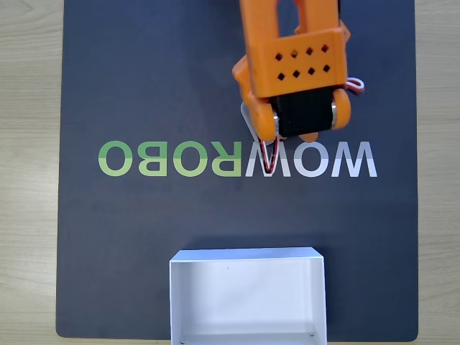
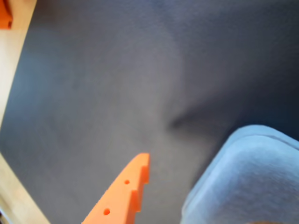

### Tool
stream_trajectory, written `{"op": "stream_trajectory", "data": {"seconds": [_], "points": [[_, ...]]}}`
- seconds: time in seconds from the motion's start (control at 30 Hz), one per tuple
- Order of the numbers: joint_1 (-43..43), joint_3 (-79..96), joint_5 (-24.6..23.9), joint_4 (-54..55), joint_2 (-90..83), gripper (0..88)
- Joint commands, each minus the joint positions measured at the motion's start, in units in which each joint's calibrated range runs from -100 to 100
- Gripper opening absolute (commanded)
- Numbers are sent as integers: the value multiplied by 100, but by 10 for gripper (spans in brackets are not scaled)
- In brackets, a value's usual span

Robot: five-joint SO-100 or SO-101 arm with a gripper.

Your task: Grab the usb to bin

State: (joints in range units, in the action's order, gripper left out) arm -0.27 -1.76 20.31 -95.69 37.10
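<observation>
The usb shows in the wrist view as a blurred grey pad with a rounded corner, lying on the dark mat at the lower right of that picture, close under the camera. One orange finger pokes in from the bottom edge, just left of the pad and seemingly apart from it. The other finger is out of frame, but the gripper is spread wide open.

In the fixed view the arm hangs over the mat's upper middle, above the printed lettering (the pad is hidden beneath it). The bin sits at the mat's bottom edge, well apart.

The risk from here is a poor grip. The pad is flat and thin, so a finger may slide over its top or push it along the mat rather than catch its edge.
</observation>
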Motion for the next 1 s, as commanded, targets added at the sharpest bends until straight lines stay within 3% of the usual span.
{"op": "stream_trajectory", "data": {"seconds": [0.0, 0.2, 0.6, 0.97], "points": [[-150, -420, 19, -29, 118, 523], [-293, -1107, 19, -56, 432, 481], [-293, -1260, -23, 241, 559, 24], [-361, -1549, -18, 512, 491, 9]]}}
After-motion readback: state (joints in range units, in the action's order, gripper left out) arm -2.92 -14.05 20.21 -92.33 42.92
